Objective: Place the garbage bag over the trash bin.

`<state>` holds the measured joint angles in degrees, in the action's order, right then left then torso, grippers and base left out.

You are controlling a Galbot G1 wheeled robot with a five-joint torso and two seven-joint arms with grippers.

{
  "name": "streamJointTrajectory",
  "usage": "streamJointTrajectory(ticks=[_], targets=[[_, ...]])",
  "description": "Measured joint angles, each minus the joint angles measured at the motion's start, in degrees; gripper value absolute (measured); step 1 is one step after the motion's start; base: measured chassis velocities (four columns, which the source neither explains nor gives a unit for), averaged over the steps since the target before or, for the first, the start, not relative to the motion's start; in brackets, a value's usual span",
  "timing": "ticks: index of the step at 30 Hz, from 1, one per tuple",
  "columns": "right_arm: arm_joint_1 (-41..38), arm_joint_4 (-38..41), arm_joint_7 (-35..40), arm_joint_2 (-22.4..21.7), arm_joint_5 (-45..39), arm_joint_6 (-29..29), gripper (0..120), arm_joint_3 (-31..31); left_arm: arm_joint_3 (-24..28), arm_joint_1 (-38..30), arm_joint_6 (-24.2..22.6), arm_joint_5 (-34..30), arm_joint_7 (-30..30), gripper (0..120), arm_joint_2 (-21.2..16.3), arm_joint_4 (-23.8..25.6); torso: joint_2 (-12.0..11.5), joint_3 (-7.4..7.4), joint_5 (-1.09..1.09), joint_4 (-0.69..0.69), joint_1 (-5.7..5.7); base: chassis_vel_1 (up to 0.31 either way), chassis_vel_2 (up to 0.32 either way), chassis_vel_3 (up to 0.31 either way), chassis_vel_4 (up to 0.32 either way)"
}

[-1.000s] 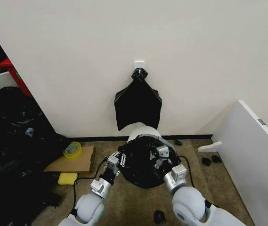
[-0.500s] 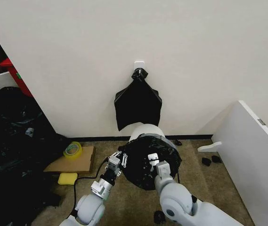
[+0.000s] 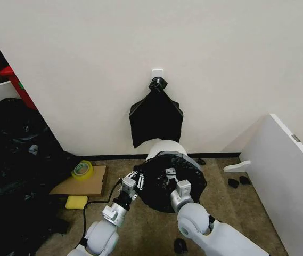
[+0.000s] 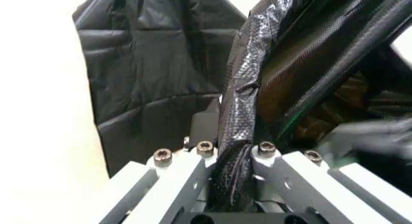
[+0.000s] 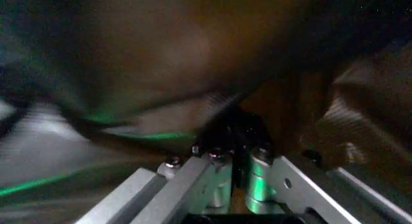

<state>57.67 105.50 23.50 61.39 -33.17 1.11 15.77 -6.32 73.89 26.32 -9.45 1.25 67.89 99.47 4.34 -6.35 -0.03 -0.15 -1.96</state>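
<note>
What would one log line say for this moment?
left gripper: shut on garbage bag edge | right gripper: inside bag mouth | trash bin: bag over it

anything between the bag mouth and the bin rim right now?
Nothing visible. The garbage bag is spread over the top of the trash bin, with the left gripper pinching its edge on the robot's left side and the right gripper over the bag's middle.

The garbage bag (image 3: 170, 184) hides nearly all of the trash bin (image 3: 164, 147) (just an off-white sliver shows, centre frame). The right wrist view is smeared; its gripper's (image 5: 235, 162) hold cannot be told.
</note>
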Motion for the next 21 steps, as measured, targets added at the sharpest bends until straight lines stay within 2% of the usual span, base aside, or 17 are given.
streamJointTrajectory(ticks=[4,7,8,11,12,14,19,21], targets=[[1.93,3.74,0.17,-2.14,-0.09,0.58,0,0.29,-0.13,-0.17,-0.16,-0.34,-0.34,1,-0.06,-0.76,0.0,0.0,0.0,0.0,0.0,0.0,0.0,0.0,0.0],[2.56,5.93,5.14,-2.77,-0.43,8.04,0,0.53,-0.2,-0.2,-0.22,-0.33,-0.46,1,-0.04,-1.03,0.0,0.0,0.0,0.0,0.0,0.0,0.0,0.0,0.0],[2.56,5.93,5.14,-2.77,-0.43,8.04,0,0.53,-0.2,-0.2,-0.22,-0.33,-0.46,1,-0.04,-1.03,0.0,0.0,0.0,0.0,0.0,0.0,0.0,0.0,0.0],[1.62,6.12,10.67,-1.77,-2.74,16.44,0,1.08,0.01,-0.08,-0.2,-0.28,-0.3,1,-0.01,-0.68,0.0,0.0,0.0,0.0,0.0,0.0,0.0,0.0,0.0],[1.62,6.12,10.67,-1.77,-2.74,16.44,0,1.08,0.01,-0.08,-0.2,-0.28,-0.3,1,-0.01,-0.68,0.0,0.0,0.0,0.0,0.0,0.0,0.0,0.0,0.0],[0.48,4.45,13.86,-0.53,-4.49,21.28,0,1.75,0.13,0.23,0.21,-0.26,0.27,1,0.05,0.32,0.0,0.0,0.0,0.01,0.0,0.0,0.0,0.0,0.0],[-0.12,1.19,14.51,0.3,-2.81,22.52,0,1.52,0.17,0.54,0.92,-0.24,1.11,1,-0.06,1.38,0.0,0.0,0.0,0.01,0.0,0.0,0.0,0.0,0.0],[-0.13,-0.9,12.91,0.37,0.96,20.74,0,0.59,0.22,0.78,1.34,-0.29,1.78,1,-0.35,1.79,0.0,0.0,0.0,0.0,0.0,0.0,0.0,0.0,0.0]])
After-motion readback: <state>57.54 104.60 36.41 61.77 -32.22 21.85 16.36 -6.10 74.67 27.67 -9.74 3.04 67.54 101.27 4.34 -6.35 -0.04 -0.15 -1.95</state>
